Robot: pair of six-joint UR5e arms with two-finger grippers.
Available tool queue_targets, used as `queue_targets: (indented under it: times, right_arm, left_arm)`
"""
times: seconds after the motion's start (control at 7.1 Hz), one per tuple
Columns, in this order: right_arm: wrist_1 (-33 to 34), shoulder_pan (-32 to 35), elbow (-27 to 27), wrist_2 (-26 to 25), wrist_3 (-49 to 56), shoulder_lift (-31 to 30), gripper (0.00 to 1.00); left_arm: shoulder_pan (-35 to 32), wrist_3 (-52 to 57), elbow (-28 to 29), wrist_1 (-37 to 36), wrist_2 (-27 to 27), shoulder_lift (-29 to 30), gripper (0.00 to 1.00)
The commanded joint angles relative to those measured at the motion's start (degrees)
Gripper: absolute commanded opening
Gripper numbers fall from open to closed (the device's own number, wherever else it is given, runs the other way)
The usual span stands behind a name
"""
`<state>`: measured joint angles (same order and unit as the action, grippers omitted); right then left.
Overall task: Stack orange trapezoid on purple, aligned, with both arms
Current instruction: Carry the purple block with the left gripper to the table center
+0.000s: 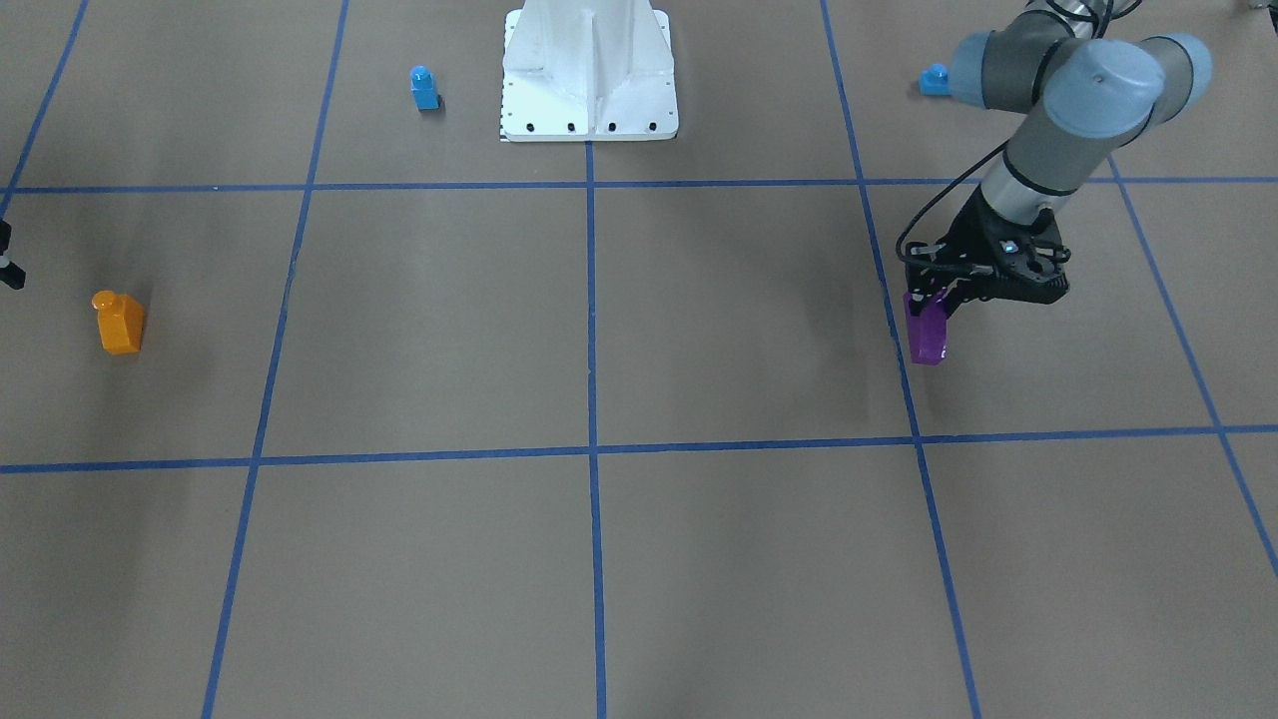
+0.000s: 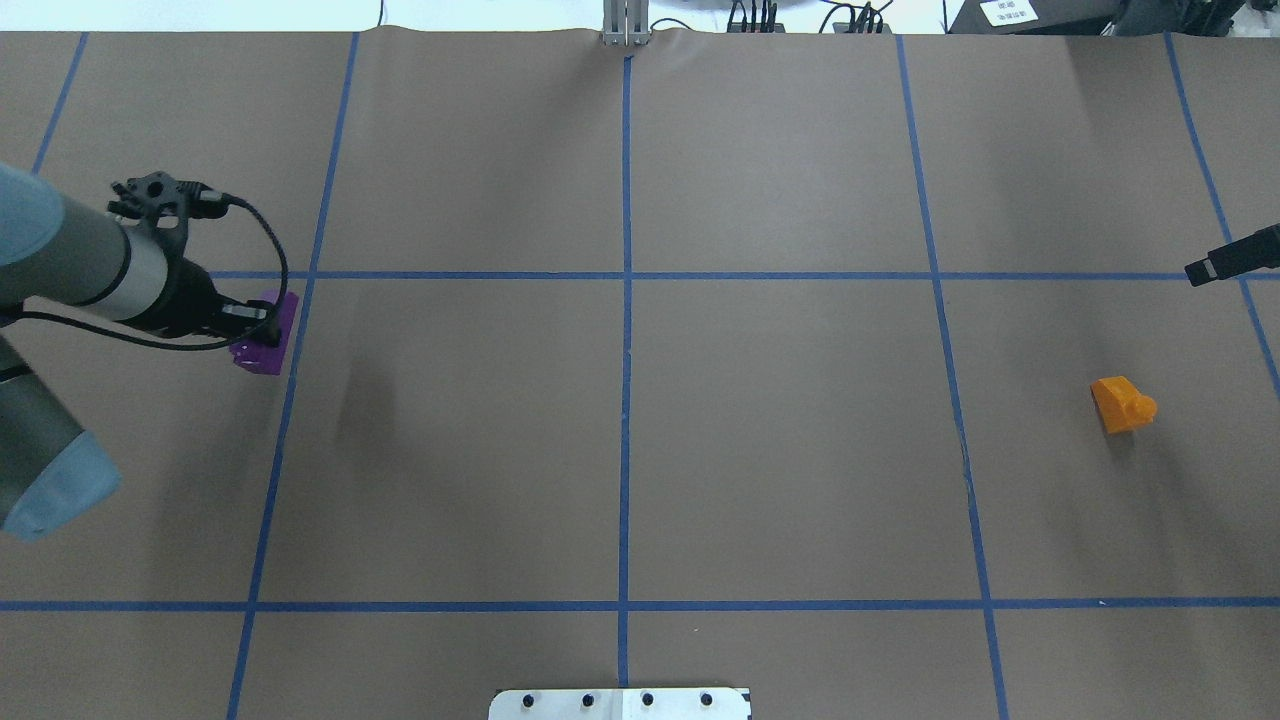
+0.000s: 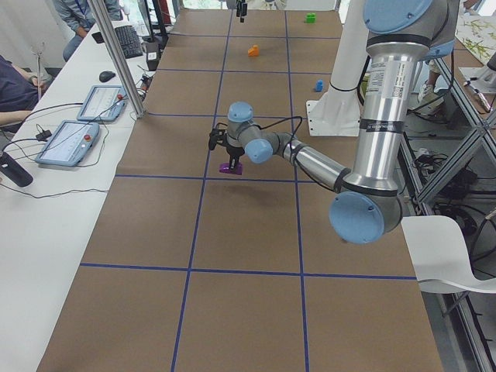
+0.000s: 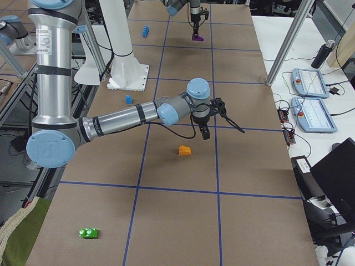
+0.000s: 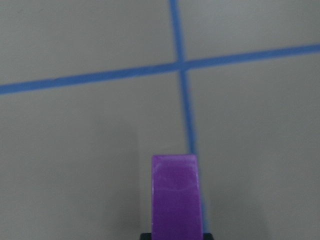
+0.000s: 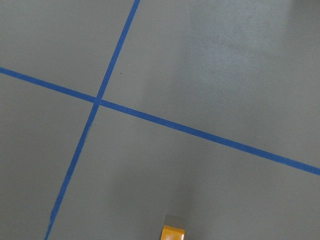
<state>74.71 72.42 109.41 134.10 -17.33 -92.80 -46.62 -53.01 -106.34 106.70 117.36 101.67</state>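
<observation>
Overhead, bare brown paper [image 2: 780, 430] runs from orange trapezoid [image 2: 1122, 404] at three o'clock to purple block [image 2: 285, 320] at nine; white pedestal [image 2: 620, 703] stands at six.

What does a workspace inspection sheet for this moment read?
Surface: brown table, blue tape grid.
Job's things: purple held by the left gripper; orange trapezoid alone, far across the table.
Clutter: blue block; second blue block; green piece.
Grippers: left gripper shut on purple; right gripper near the orange trapezoid, not touching, jaws unclear.
Cables: black cable looped at the left wrist.
Surroundings: white pedestal; control tablets on a side bench.
</observation>
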Motion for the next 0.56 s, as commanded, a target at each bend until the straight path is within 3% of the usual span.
queue_targets:
  times: [0.0,0.14,0.42]
  right_arm:
    - [0.00,0.00,-0.16,-0.07,-0.07,0.07,1.00]
    - [0.00,-0.09,-0.17,-0.07,-0.07,0.07,1.00]
    - [0.09,0.00,-0.17,-0.07,-0.07,0.16,1.00]
  left_arm:
    - [5.18,-7.76,2.17,-11.04,-0.46,14.46,0.00]
    - [8.35,-13.12,6.80,-11.77,-3.94,22.18,0.00]
    - [13.82,-18.62,21.45,-11.69,-8.80,36.34,0.00]
